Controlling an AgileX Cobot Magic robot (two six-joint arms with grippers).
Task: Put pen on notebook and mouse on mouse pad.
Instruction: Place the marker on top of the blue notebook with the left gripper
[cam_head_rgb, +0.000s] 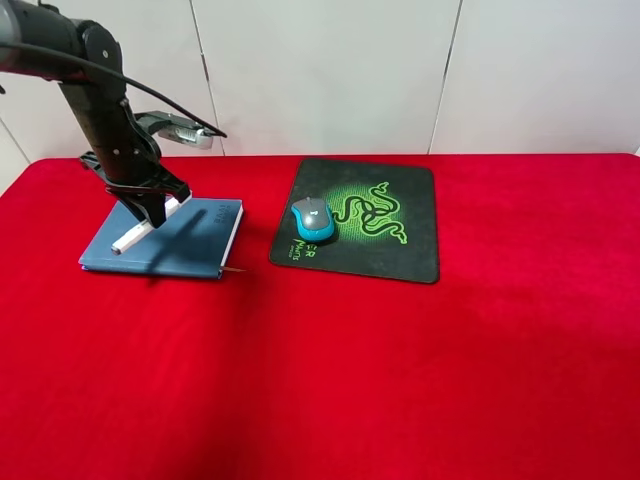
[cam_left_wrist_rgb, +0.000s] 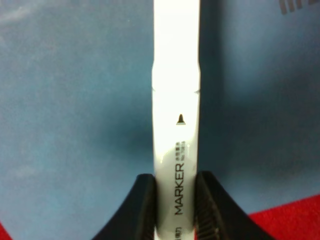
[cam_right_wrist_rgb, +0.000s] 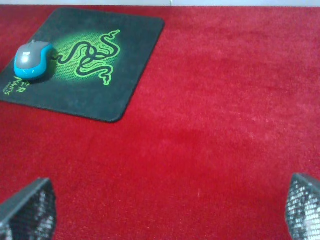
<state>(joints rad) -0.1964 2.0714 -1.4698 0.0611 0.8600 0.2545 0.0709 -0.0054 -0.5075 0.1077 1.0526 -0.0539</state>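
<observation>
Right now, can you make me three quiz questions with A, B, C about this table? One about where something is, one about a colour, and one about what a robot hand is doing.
1. Where is the mouse?
A. on the notebook
B. on the mouse pad
C. on the bare red cloth

2. What colour is the snake logo on the mouse pad?
A. green
B. yellow
C. white

3. What is the left gripper doing?
A. open and holding nothing
B. shut on the white marker
C. shut on the mouse

Answers:
1 B: the mouse sits on the black pad, near the edge facing the notebook.
2 A: the snakes glow bright green in the high view and in the right wrist view.
3 B: its black fingers press both sides of the marker over the blue-grey notebook.
</observation>
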